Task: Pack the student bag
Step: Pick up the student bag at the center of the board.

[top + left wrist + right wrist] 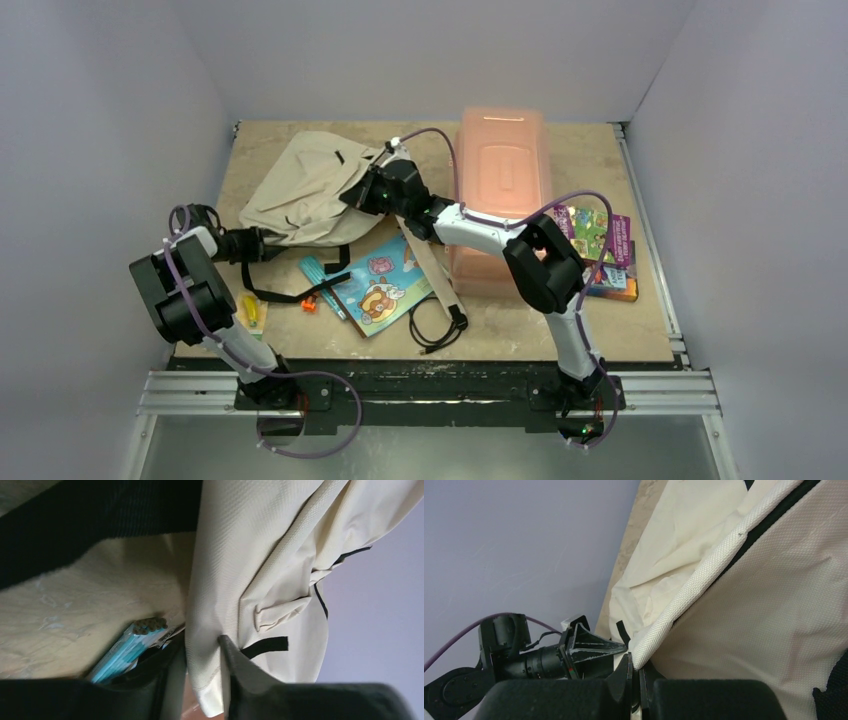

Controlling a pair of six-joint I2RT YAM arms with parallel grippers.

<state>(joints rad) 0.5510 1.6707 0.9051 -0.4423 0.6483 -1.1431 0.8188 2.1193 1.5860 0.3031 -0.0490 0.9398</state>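
Observation:
The student bag [305, 190], beige fabric with black straps, lies at the table's back left. My right gripper [372, 192] is at its right side, shut on the bag's white woven rim [694, 585] and holding that edge up; in the right wrist view its jaws [635, 656] pinch the rim's end. My left gripper [262, 243] is at the bag's lower left corner. In the left wrist view its fingers [235, 670] stand either side of a fold of the bag [260, 560], and the cloth fills the narrow gap at the gripper [202, 680].
A translucent pink box [503, 190] stands right of the bag. In front lie a colourful booklet [385, 285], a blue pencil pack [322, 280], a black cable [435, 325], a beige strap [440, 275] and an orange clip [309, 303]. Books [600, 245] lie at the right.

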